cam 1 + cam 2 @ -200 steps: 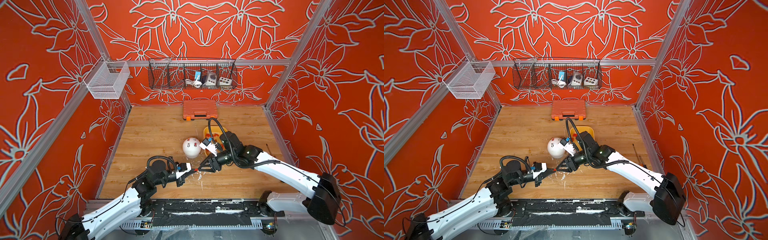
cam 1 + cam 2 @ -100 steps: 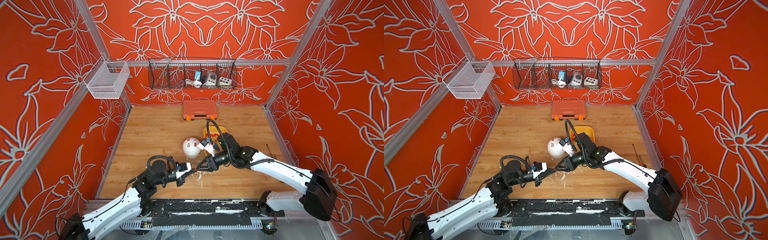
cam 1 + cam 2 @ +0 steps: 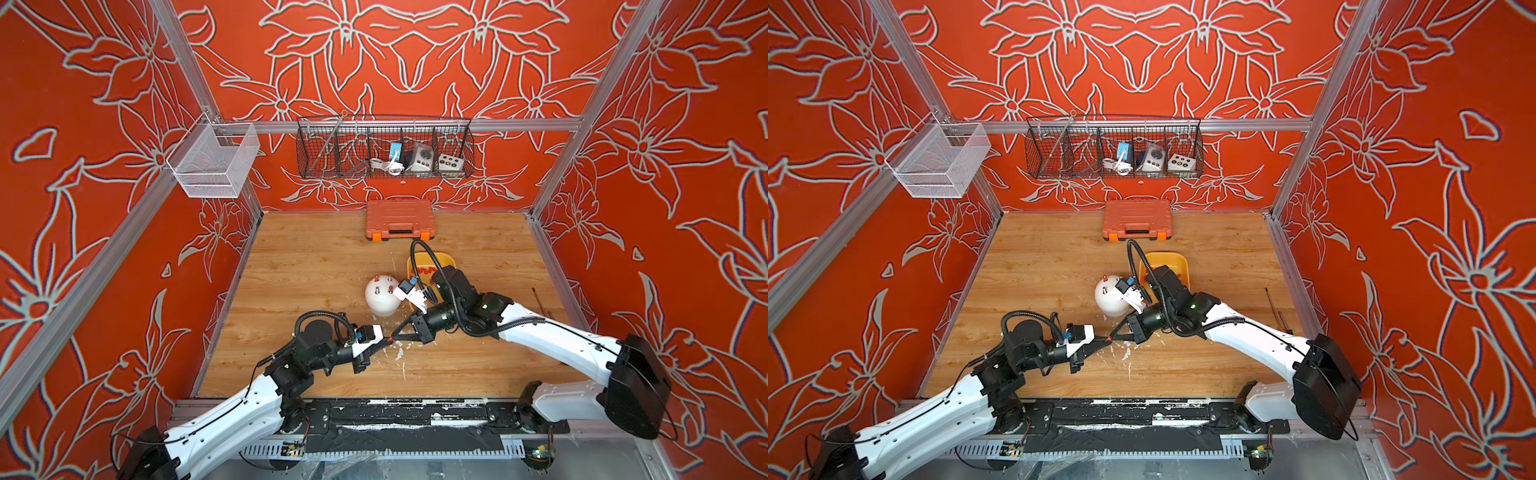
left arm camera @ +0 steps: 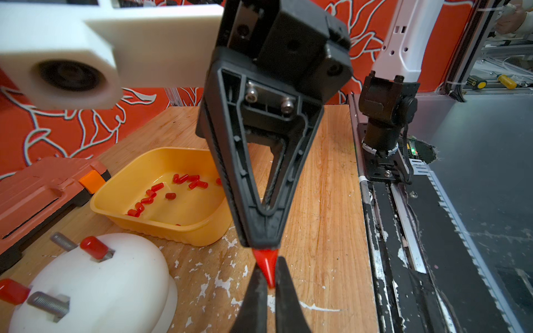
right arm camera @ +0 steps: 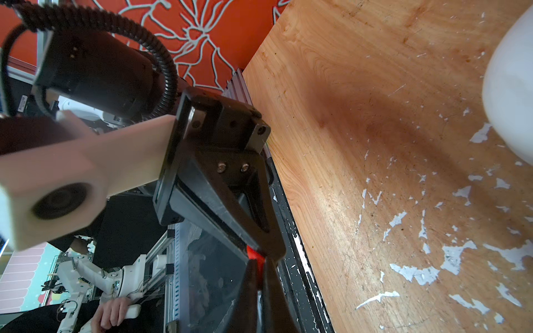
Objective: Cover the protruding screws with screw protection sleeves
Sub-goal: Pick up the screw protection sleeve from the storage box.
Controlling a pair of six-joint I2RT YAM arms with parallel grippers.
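Note:
Above the front of the table my left gripper (image 3: 386,341) and right gripper (image 3: 395,337) meet tip to tip. Both are shut on one red sleeve (image 4: 266,266), each pinching one end. In the right wrist view the sleeve (image 5: 255,257) shows between my right gripper's fingers (image 5: 271,285). Just behind stands the white dome (image 3: 381,300). Two of its screws wear red sleeves (image 4: 93,247), and two bare threaded screws (image 4: 49,302) stick out beside them. Several loose sleeves (image 4: 150,199) lie in the yellow tray (image 4: 115,201).
An orange tool case (image 3: 399,224) lies against the back wall, right behind the yellow tray (image 3: 446,261). A wire basket (image 3: 384,149) and a white mesh basket (image 3: 212,162) hang on the walls. A thin rod (image 3: 540,303) lies near the right edge.
My right gripper has closed on the free end of the sleeve. The left arm has stayed in place.

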